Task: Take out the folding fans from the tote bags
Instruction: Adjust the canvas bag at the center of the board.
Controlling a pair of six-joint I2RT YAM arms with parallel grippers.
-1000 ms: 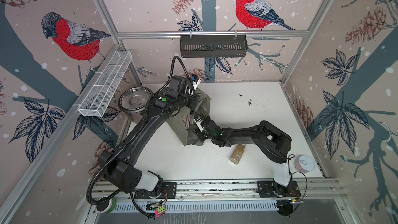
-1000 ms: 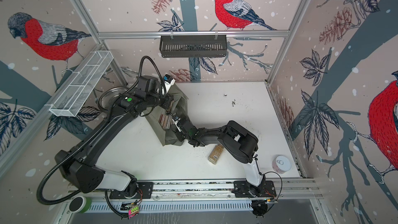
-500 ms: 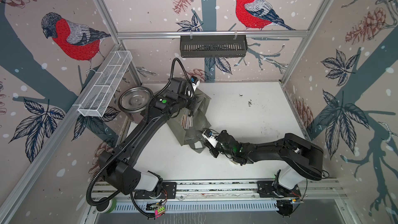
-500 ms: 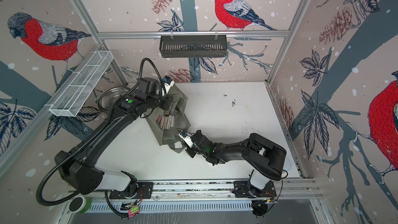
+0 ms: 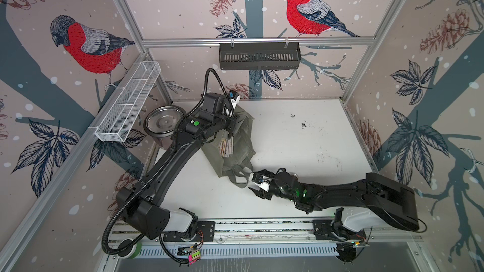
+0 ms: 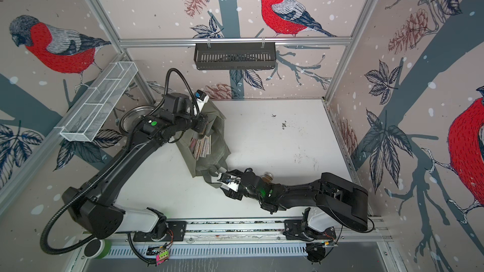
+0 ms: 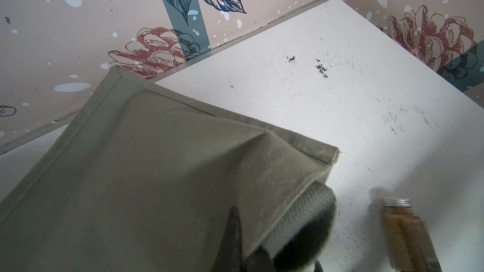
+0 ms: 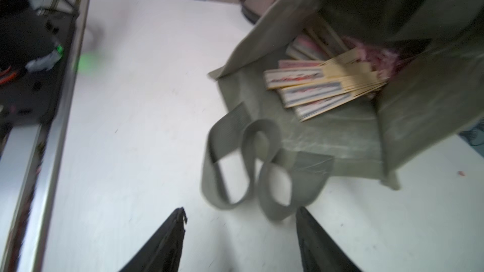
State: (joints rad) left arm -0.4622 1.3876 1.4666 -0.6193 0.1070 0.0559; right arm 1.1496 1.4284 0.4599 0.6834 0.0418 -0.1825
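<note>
While the left hand (image 7: 235, 242) stays clenched on the upper rim of the tote bag (image 5: 239, 142), the bag lies tipped on the white desk (image 5: 301, 153) at centre-left of both top views, its mouth and loose strap handles (image 8: 251, 168) facing the lower right of the frame. Folding fans (image 8: 324, 82) sit bundled inside the open mouth, long axes roughly parallel and running along the bag's length toward the opening. Right hand (image 8: 241, 242) hangs released, fingers apart and empty, just beside the handles.
</note>
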